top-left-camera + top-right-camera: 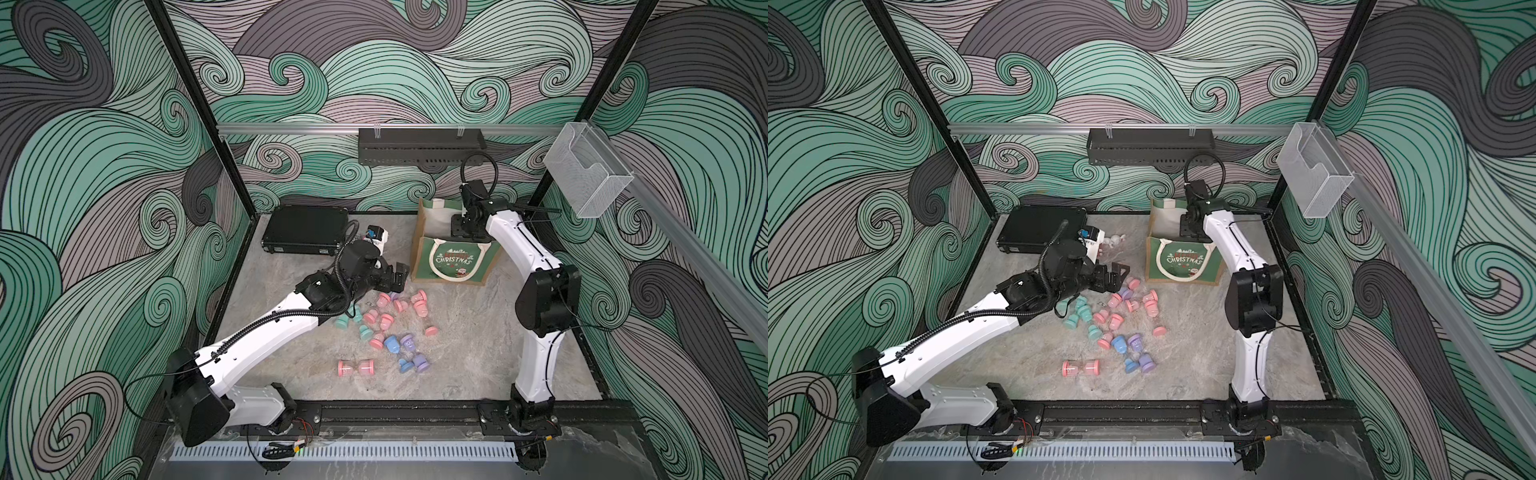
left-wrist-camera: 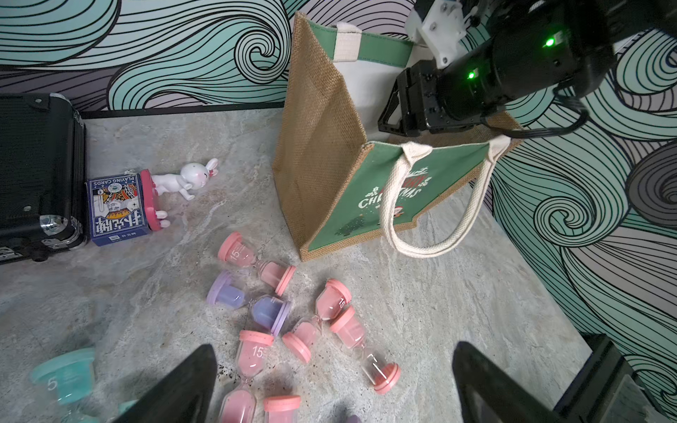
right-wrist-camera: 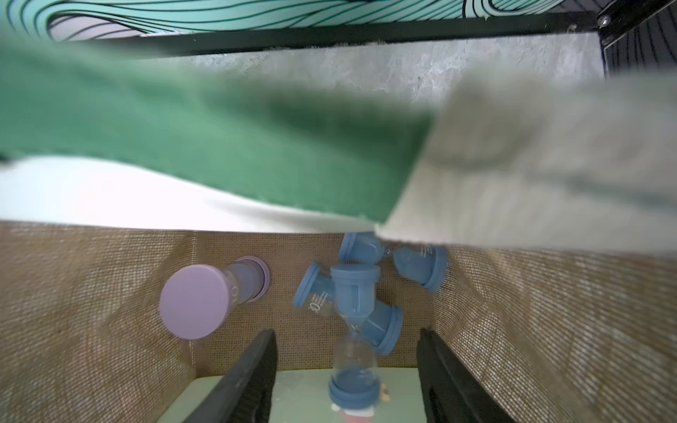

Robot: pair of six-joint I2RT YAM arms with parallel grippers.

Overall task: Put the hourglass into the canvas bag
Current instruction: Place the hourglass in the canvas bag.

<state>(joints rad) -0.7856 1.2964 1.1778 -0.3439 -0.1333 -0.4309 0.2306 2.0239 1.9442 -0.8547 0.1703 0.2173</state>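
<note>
Grey marble-pattern worktop (image 1: 457,365) carries loose pastel plastic hourglasses (image 1: 386,320). Above them hovers the left gripper (image 1: 398,277), jaws apart and empty. Farther back, the right gripper (image 3: 347,333) sits inside the green-fronted canvas bag (image 1: 453,259), jaws apart above a blue hourglass (image 3: 353,293) without contact.

In a top view a black case (image 1: 305,228) lay left of centre; a blue playing-card box (image 2: 117,205) stood just beside it, a white rabbit figurine (image 2: 190,179) near; a clear plastic holder (image 1: 586,174) hung upper right.

From above, the canvas bag (image 1: 453,259) hid my right gripper's fingertips (image 3: 347,333); in the right wrist view its green rim (image 3: 219,146) was badly blurred.
</note>
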